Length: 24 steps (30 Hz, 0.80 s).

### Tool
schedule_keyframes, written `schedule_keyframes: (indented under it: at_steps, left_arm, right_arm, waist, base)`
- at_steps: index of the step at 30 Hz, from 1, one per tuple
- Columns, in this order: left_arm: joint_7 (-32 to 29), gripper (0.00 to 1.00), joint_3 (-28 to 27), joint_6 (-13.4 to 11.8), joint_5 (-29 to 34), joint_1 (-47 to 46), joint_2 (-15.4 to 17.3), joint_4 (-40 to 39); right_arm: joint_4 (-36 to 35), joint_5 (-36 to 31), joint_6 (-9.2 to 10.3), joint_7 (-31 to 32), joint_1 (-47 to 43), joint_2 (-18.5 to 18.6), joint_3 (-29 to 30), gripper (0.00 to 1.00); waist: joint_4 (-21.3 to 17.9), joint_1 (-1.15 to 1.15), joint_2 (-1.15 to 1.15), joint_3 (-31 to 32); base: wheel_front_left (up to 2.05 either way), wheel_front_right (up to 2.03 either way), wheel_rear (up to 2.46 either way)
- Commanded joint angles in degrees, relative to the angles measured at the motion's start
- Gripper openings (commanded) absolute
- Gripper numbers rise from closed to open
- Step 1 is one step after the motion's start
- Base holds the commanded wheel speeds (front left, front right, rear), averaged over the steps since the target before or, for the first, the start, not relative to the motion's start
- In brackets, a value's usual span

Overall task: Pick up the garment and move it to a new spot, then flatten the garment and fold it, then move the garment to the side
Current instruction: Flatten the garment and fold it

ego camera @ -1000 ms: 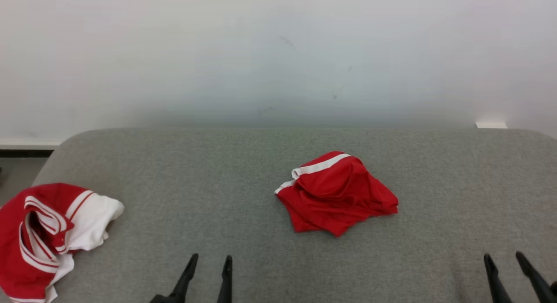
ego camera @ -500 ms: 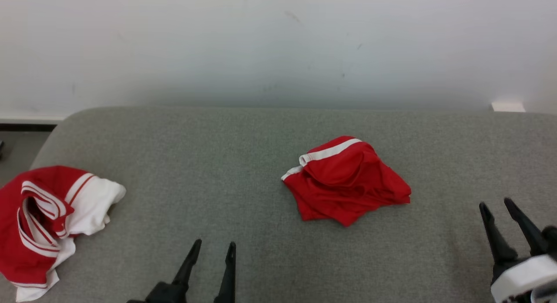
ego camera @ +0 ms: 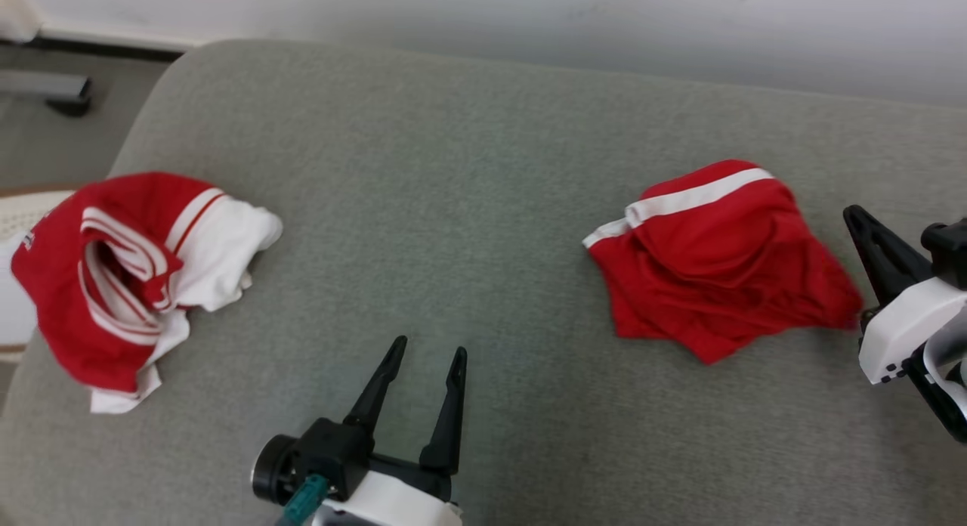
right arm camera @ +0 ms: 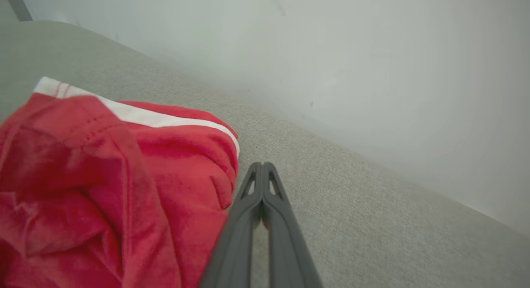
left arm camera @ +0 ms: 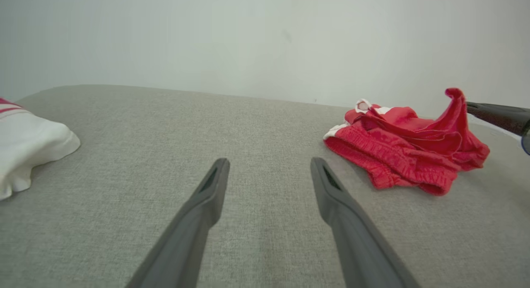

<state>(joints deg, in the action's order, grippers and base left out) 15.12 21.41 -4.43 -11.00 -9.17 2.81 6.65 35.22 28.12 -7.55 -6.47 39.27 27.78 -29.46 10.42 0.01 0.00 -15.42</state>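
Left gripper (ego camera: pixel 429 347): nearest, low in the head view. Its two dark fingers are spread wide over bare fabric and hold nothing, probably kept ready for the flattening.
Right gripper (ego camera: pixel 857 222): at the right edge, fingers pressed tightly together with the tips against the right side of the garment (ego camera: pixel 718 261). Whether any cloth is caught between them cannot be told.
Garment: crumpled red shorts with a white band, lying right of centre and not yet carried to a new spot.
Raised fold (left arm camera: pixel 454 98): a peak of red cloth stands up beside the right fingertip, which suggests a pinch at that edge.
Red-and-white top (ego camera: pixel 128 269): heaped at the far left, well apart.
Grey cushion (ego camera: pixel 453 171): soft woven surface under everything.
Wall (ego camera: pixel 529 12): pale and plain, farthest back.
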Motion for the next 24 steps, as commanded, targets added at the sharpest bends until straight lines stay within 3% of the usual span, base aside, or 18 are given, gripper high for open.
schedule_keyframes:
  at_steps: [1,14,24]
  left_arm:
    - [0.03,1.00,0.29,-0.53,-0.72,-0.88,0.18,0.05]
    - [0.03,1.00,-0.37,-2.03,-1.76,0.35,0.18,-0.04]
    - [0.03,1.00,-0.32,-1.76,-1.77,1.01,0.19,0.68]
  right_arm:
    - [1.67,1.68,0.14,-0.78,1.74,0.16,-2.31,0.00]
    - [1.43,6.30,0.14,-6.67,-0.90,-1.01,-16.09,0.00]
    - [2.41,8.63,0.00,-5.40,-2.90,-7.80,-24.26,0.00]
  waist:
    - [3.62,-0.01,0.00,-3.25]
    - [3.00,-0.01,0.00,-0.70]
    - [1.09,-0.01,0.00,0.42]
  base:
    - [0.00,0.00,0.00]
    - [0.00,0.00,0.00]
    - [0.00,0.00,0.00]
